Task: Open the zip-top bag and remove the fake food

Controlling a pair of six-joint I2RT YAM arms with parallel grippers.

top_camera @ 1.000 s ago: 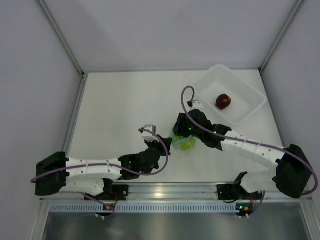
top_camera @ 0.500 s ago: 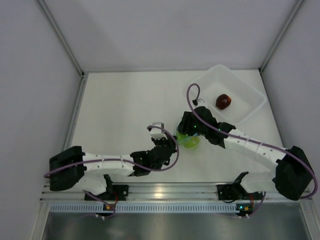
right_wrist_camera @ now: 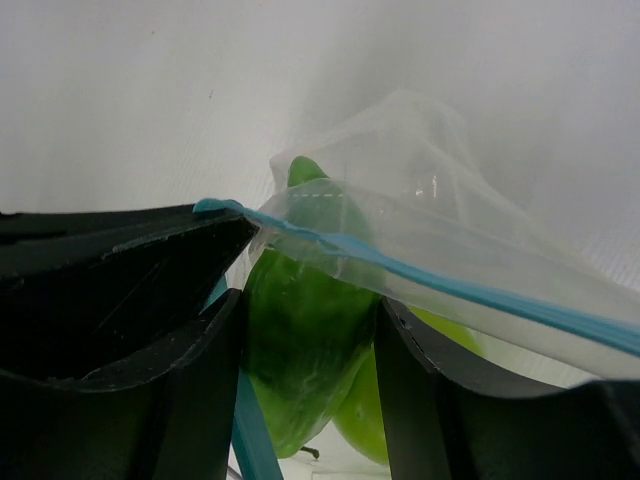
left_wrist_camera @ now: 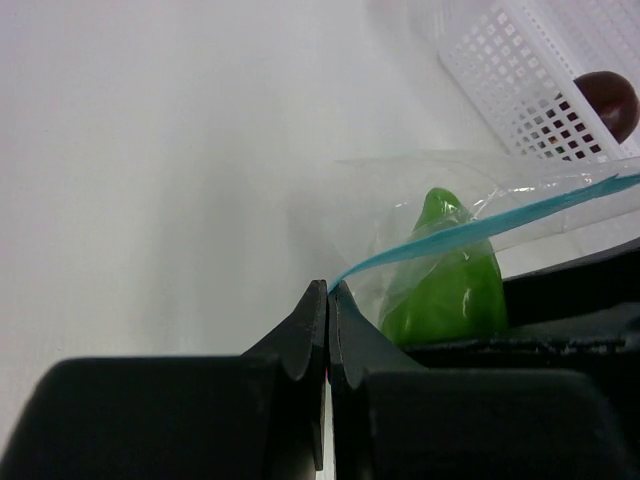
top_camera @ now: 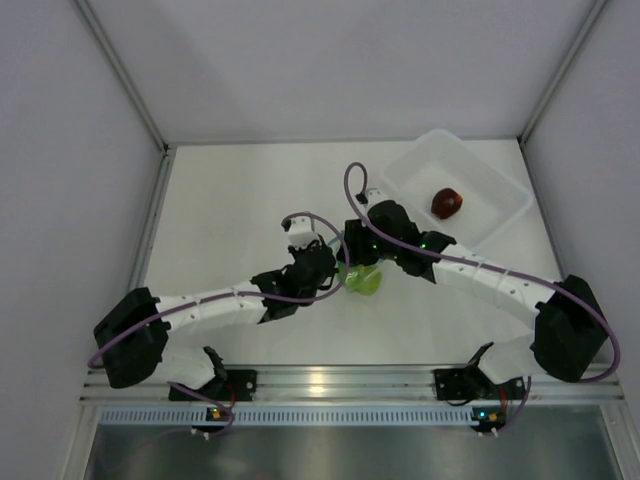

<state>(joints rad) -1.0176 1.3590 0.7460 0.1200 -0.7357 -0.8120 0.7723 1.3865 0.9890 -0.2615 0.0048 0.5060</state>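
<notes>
The zip-top bag (top_camera: 352,270) lies mid-table between both grippers. In the left wrist view my left gripper (left_wrist_camera: 328,288) is shut on the end of the bag's blue zipper strip (left_wrist_camera: 450,232). In the right wrist view my right gripper (right_wrist_camera: 305,400) reaches into the bag (right_wrist_camera: 440,215). Its fingers (right_wrist_camera: 195,385) press both sides of the elongated green fruit (right_wrist_camera: 300,335). The yellow-green apple (right_wrist_camera: 440,335) sits just behind that fruit. The dark red-brown fruit (top_camera: 447,202) lies in the tray, apart from the bag. In the top view the left gripper (top_camera: 335,272) and right gripper (top_camera: 355,260) nearly touch.
The white translucent tray (top_camera: 490,190) stands at the back right, close behind the right arm; its perforated wall (left_wrist_camera: 510,70) shows in the left wrist view. Grey walls enclose the table on three sides. A metal rail runs along the near edge.
Both grippers and the bag have shifted slightly left, and the left gripper has moved away from the arm bases. The left arm has reached further forward and the right wrist has swung left.
</notes>
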